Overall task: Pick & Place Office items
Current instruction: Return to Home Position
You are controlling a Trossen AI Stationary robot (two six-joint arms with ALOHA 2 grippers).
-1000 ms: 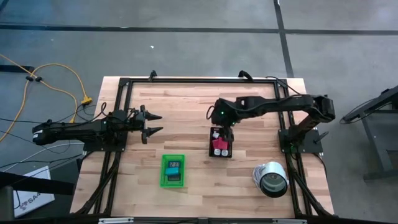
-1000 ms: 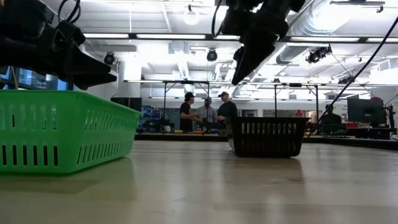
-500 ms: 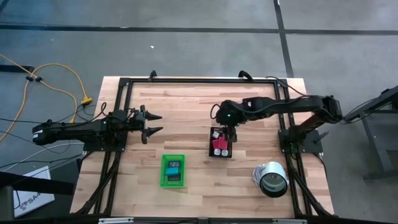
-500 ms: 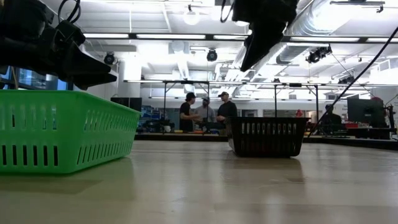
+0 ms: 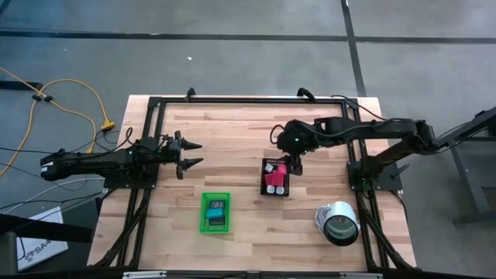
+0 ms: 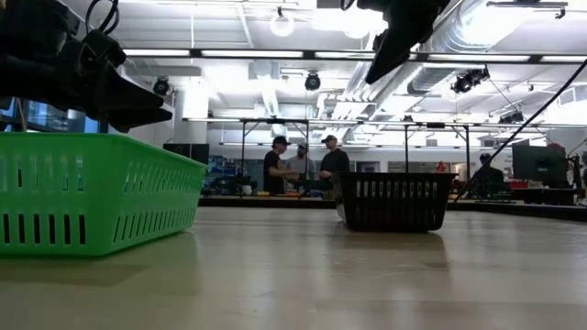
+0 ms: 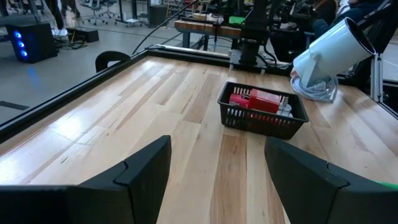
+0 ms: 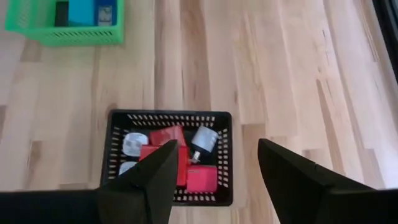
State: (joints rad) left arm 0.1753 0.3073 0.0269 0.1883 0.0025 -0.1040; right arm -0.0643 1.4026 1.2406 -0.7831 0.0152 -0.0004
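- Right gripper (image 5: 297,164): hung high above the table (image 5: 232,124), over the edge of the black bin (image 5: 263,184). Its fingers (image 8: 155,174) stood wide apart with nothing between them.
- Left gripper (image 5: 198,153): waited at the table's left side, well apart from both containers. It lay level and pointed toward the middle, spread wide and empty.
- Black bin: stood near the table's centre and held several office items in a loose heap.
- Red pieces (image 8: 165,137): at least three lay in the bin, touching one another.
- Pale pieces (image 8: 203,139): white or silvery, they lay in the same bin beside the red ones.
- Green tray (image 5: 204,214): stood nearer the front edge, to the left of the bin and apart from it.
- Light blue piece (image 8: 83,10): lay in the tray, with a black piece (image 8: 61,11) just beside it.
- Silver can (image 5: 339,222): stood tilted on a bracket toward the front right corner.
- People (image 6: 275,170): several stood far back in the room, beyond the table.
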